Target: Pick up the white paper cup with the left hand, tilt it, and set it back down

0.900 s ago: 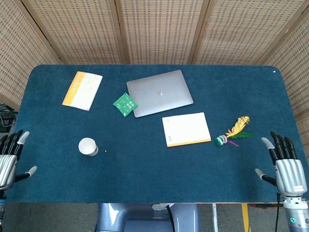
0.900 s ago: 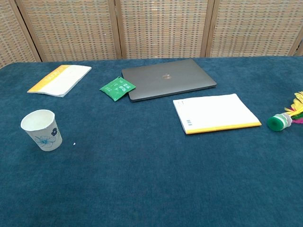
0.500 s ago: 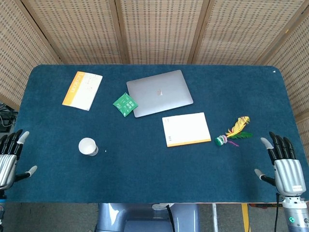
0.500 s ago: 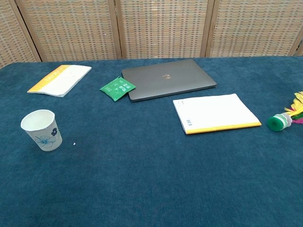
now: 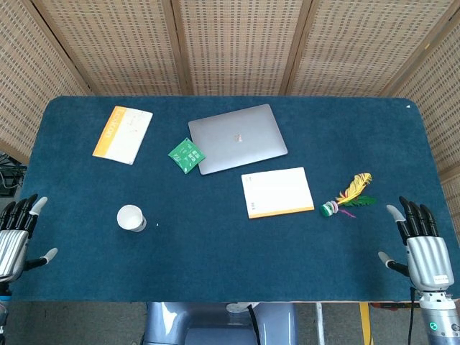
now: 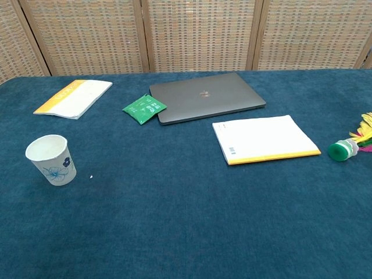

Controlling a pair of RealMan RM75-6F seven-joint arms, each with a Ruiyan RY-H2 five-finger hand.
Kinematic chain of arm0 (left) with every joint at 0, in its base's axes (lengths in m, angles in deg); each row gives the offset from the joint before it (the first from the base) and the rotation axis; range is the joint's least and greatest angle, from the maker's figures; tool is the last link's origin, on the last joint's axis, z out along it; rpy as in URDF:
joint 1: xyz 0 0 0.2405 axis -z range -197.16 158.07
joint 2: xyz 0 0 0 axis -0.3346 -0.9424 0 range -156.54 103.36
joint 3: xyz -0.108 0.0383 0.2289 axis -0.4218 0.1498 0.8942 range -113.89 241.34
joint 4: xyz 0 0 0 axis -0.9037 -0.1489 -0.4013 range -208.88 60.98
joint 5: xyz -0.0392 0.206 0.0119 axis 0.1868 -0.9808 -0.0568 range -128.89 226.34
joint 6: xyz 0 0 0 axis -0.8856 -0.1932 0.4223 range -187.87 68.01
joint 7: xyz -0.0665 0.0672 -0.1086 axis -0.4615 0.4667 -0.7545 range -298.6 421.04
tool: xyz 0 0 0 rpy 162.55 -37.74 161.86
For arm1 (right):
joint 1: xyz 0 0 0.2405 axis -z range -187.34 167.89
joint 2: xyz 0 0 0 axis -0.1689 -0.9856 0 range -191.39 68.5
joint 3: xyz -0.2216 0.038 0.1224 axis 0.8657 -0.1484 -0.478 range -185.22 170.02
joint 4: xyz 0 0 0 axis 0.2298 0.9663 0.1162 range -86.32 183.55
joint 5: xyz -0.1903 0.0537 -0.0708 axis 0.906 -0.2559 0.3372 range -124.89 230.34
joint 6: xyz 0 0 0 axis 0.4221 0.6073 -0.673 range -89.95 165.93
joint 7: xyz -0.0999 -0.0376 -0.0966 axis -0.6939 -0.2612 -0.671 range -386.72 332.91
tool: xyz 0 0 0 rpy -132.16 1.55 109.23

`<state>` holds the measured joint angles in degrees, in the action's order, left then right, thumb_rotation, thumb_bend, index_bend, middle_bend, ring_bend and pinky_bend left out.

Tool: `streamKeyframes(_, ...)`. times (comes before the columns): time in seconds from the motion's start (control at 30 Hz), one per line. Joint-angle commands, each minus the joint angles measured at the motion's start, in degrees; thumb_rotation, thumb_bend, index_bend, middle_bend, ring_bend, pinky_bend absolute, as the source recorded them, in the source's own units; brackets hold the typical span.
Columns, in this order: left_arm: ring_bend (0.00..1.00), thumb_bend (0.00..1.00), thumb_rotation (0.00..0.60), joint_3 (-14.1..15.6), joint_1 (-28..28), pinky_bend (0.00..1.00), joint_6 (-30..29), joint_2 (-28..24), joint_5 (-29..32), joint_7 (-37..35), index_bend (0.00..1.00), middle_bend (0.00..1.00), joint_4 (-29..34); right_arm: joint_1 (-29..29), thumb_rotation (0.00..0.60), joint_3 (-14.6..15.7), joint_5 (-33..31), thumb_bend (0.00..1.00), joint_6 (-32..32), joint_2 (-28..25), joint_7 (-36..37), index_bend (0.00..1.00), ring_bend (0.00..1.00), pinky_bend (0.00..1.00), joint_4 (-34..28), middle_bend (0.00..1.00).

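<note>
The white paper cup (image 5: 131, 218) (image 6: 51, 159) stands upright on the blue table, near its front left, with a blue flower print on its side. My left hand (image 5: 16, 237) hovers at the table's left front edge, well to the left of the cup, fingers spread and empty. At the right front edge my right hand (image 5: 419, 243) also has its fingers apart and holds nothing. Neither hand shows in the chest view.
A closed grey laptop (image 5: 237, 138) lies at centre back, a green packet (image 5: 186, 155) beside it. A yellow-edged notebook (image 5: 278, 192) lies right of centre, another booklet (image 5: 122, 134) at back left. A feathered shuttlecock (image 5: 348, 195) lies at the right.
Both hands have stayed essentially in place. The cup and other objects have not moved.
</note>
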<state>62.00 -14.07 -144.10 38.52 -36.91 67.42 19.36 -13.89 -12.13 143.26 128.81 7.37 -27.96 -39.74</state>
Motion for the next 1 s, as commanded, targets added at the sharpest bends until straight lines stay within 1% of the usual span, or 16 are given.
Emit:
streamKeyframes(0.03,0.0,0.19,0.6,0.0,0.5,0.0,1.0,-0.4,0.1,-0.2,0.0,0.0,0.5,0.0,0.6,0.1,0.0,0.15,-0.1,-0.3,0.4,0.0,0.0,0.0,-0.3,0.0)
streamKeyframes(0.13,0.0,0.19,0.6,-0.5,1.6,0.0,2.5,-0.8,0.5,-0.7,0.0,0.0,1.9,0.0,0.6,0.0,-0.2,0.15,-0.2,-0.5,0.7,0.0,0.0,0.0,-0.6,0.0)
streamKeyframes(0.23,0.0,0.19,0.6,-1.3,3.5,0.0,5.1,-1.4,1.4,1.3,0.08,0.0,4.0,-0.1,0.6,0.1,0.0,0.15,-0.3,-0.8,1.2,0.0,0.0,0.0,-0.5,0.0)
streamKeyframes(0.3,0.0,0.19,0.6,-2.3,5.2,0.0,7.3,-1.8,2.5,3.0,0.15,0.0,6.0,-0.1,0.6,0.1,0.0,0.15,-0.3,-0.9,1.4,0.0,0.0,0.0,-0.5,0.0)
streamKeyframes(0.4,0.0,0.19,0.6,-3.3,7.0,0.0,9.7,-2.1,4.3,5.0,0.2,0.0,8.1,-0.1,0.6,0.0,0.0,0.15,-0.3,-1.0,2.1,0.0,0.0,0.0,-0.5,0.0)
streamKeyframes(0.47,0.0,0.19,0.6,-3.9,8.9,0.0,12.4,-2.0,5.9,7.3,0.21,0.0,9.5,0.0,0.6,-0.1,-0.3,0.15,-0.3,-1.3,2.8,0.0,0.0,0.0,-0.5,0.0)
streamKeyframes(0.57,0.0,0.19,0.6,-4.8,11.6,0.0,16.1,-1.2,9.5,12.0,0.21,0.0,11.2,0.1,0.6,-0.4,-0.8,0.15,-0.1,-1.7,4.1,0.0,0.0,0.0,-0.4,0.0)
streamKeyframes(0.7,0.0,0.19,0.6,-5.6,14.8,0.0,19.8,0.6,14.8,18.2,0.19,0.0,12.1,0.2,0.6,-0.7,-1.3,0.15,-0.1,-2.1,5.7,0.0,0.0,0.0,-0.3,0.0)
streamKeyframes(0.87,0.0,0.19,0.6,-6.4,18.2,0.0,22.5,2.0,20.9,24.4,0.12,0.0,12.9,0.1,0.6,-0.9,-1.6,0.15,-0.3,-2.3,6.7,0.0,0.0,0.0,0.0,0.0)
streamKeyframes(1.0,0.0,0.19,0.6,-6.9,20.6,0.0,24.0,3.0,25.3,27.2,0.12,0.0,13.6,0.1,0.6,-1.1,-2.0,0.15,-0.4,-2.5,7.5,0.0,0.0,0.0,0.0,0.0)
